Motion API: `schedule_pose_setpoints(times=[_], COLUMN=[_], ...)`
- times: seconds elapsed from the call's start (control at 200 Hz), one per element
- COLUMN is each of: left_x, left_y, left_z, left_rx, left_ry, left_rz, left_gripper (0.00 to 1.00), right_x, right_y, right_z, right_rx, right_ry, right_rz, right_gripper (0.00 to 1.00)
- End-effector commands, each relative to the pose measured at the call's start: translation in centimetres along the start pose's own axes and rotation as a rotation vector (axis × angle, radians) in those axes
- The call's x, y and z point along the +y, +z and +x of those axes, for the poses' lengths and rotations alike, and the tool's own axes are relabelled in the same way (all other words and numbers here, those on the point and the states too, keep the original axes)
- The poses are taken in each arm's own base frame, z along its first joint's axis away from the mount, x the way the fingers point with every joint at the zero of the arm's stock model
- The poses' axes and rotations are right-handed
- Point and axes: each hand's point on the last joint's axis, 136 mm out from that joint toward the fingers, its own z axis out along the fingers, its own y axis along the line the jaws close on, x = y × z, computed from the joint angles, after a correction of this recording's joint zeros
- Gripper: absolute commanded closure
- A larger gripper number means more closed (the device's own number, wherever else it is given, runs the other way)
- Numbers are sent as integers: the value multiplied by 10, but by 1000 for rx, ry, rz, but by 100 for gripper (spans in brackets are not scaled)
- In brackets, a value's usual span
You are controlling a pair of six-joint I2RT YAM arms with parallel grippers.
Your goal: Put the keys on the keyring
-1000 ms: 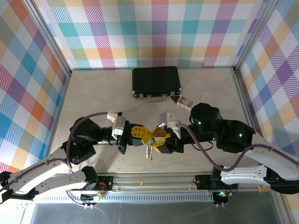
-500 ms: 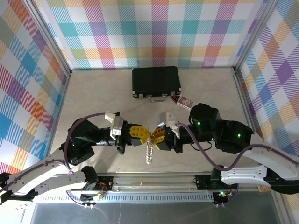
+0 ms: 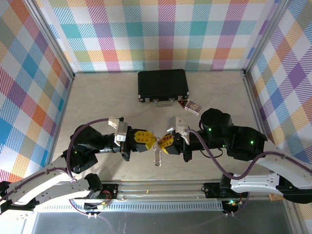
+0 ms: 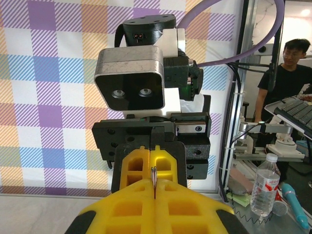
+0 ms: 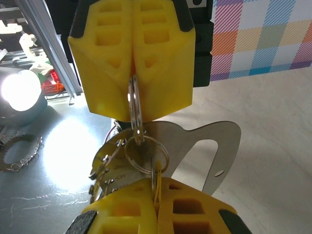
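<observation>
Dangling at their meeting point, the keyring (image 3: 157, 156) is pinched by the left tool (image 3: 150, 140) and right tool (image 3: 163, 143), both clamped tip to tip.

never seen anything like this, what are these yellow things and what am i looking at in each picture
Two robot arms bolted to a table, each ending in a yellow two-finger gripper. The wide picture looks down from above; the other two come from a camera on each wrist. The left gripper and right gripper meet mid-table, both shut on the keyring, a bunch of metal rings hanging between them. Farther back on the table lie a black case and a small packet.
</observation>
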Motion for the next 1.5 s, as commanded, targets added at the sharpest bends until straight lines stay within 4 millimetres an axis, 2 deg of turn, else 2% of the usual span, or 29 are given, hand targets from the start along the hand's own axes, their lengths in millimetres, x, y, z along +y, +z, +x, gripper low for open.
schedule_pose_setpoints(times=[0.0,0.335,0.845,0.99,1.245,1.495], left_x=[-3,1,18,15,16,22], left_y=[-4,-2,0,0,-5,-14], left_z=[-10,1,41,48,62,67], left_rx=[-36,2,157,189,246,256], left_ry=[40,45,32,25,17,36], left_rz=[-3,-20,-85,-65,-71,-129], left_gripper=[100,100,100,100,100,100], right_x=[0,-7,-11,-13,-16,-22], right_y=[-7,-14,-18,-19,-20,-23], right_z=[-6,-5,-5,-4,-5,-3], right_rx=[-10,21,40,47,62,91], right_ry=[-59,-88,-100,-96,-100,-103], right_rz=[18,68,96,106,124,164], right_gripper=[100,100,100,100,100,100])
